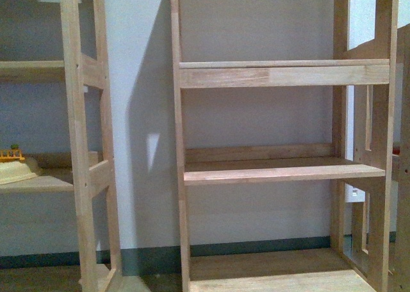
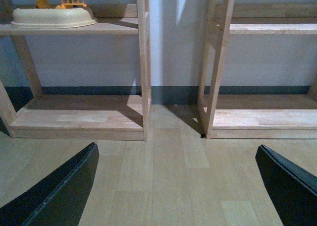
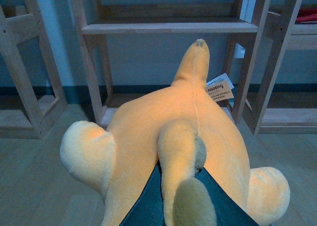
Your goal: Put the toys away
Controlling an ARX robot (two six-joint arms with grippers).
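- Pale wooden shelving units (image 1: 282, 170) stand against a grey-white wall, on a light wood-plank floor (image 2: 168, 186).
- Over that floor, before the shelves, hangs a soft yellow-orange plush animal (image 3: 183, 117), clamped in the right pincer (image 3: 184, 191), whose dark jaws close on one plush limb.
- Gaping wide, the left pincer (image 2: 176, 149) holds nothing.
- On a left-hand shelf rests a cream oval tray (image 2: 52, 18).
- From the plush sticks out a small paper tag (image 3: 219, 88).
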